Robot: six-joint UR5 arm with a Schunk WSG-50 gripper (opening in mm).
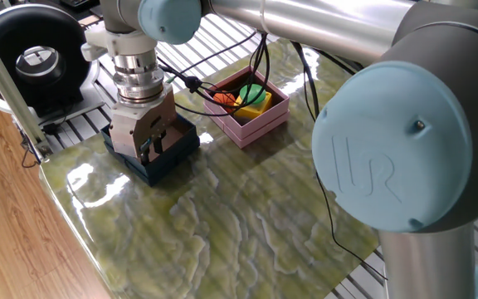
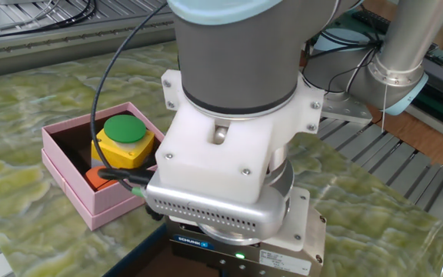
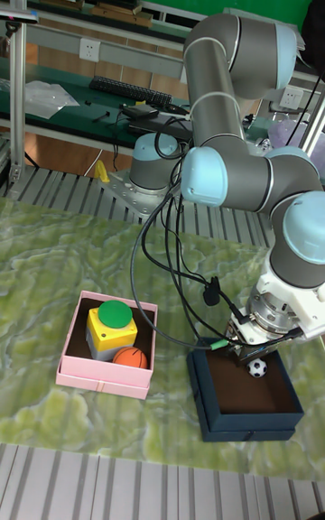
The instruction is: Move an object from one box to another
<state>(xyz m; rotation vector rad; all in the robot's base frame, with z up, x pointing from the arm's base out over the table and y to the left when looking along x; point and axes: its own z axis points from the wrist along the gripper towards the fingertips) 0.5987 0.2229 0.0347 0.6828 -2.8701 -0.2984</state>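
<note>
Tall fixed view: gripper (image 3: 256,363) hangs over a small ball (image 3: 258,369) in the navy box (image 3: 246,415), grip unclear; transfer to pink box (image 3: 104,377) remains undone.

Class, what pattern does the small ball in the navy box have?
Black-and-white football pattern on the small ball; tall fixed view.

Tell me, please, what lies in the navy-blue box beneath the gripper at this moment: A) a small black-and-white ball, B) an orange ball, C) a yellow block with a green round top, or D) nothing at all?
A: in the tall fixed view a small black-and-white ball sits in the navy-blue box just below the gripper, while the yellow block and orange ball lie in the pink box.
</note>
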